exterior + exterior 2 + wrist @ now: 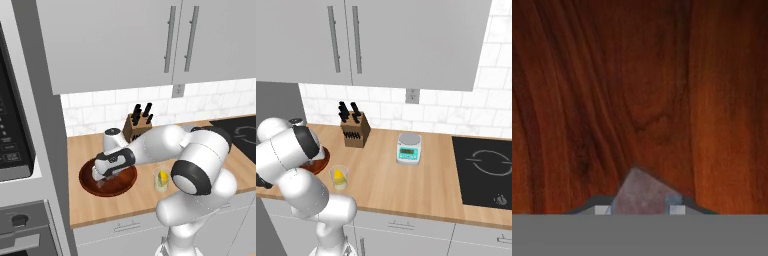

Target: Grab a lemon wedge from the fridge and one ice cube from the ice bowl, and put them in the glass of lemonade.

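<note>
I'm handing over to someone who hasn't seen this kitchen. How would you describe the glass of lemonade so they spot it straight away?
Start at the wooden counter under the grey wall cabinets. Near its front edge, right of the wide reddish-brown ice bowl and in front of the knife block, stands the glass of lemonade. It is the one small clear tumbler, with a yellow lemon wedge inside.

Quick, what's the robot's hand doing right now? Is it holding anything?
Gripper: down in the wooden bowl, jaws closed on an ice cube.
</note>
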Controlling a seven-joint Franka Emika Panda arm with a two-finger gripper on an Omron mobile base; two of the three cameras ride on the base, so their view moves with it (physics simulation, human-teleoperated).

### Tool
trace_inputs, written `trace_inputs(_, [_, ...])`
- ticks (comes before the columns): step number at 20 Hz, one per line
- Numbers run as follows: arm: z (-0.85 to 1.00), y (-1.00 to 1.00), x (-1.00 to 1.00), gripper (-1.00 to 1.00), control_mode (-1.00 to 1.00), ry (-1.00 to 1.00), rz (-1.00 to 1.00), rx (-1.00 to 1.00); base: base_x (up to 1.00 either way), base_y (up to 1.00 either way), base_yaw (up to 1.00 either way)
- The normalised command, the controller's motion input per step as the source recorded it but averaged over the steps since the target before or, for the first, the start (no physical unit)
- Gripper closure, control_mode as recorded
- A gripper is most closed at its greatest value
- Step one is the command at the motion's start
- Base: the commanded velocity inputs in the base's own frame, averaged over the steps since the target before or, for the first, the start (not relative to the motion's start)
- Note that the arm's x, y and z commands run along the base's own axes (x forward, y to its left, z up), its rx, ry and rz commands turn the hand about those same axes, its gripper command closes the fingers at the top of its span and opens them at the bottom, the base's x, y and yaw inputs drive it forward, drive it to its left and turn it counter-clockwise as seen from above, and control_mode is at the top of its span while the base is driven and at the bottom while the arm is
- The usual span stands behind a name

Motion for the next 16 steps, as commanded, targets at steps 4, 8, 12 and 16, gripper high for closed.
trace_inputs(4, [0.00,0.00,0.00,1.00,-1.00,0.00,0.00,0.00,0.00,0.00,0.00])
trace_inputs(8, [0.00,0.00,-0.03,1.00,-1.00,-0.02,0.00,0.00,0.00,0.00,0.00])
trace_inputs(12, [0.32,0.00,-0.24,1.00,-1.00,-0.17,0.00,0.00,0.00,0.00,0.00])
trace_inputs(16, [0.57,0.00,-0.25,1.00,-1.00,-0.20,0.00,0.01,0.00,0.00,0.00])
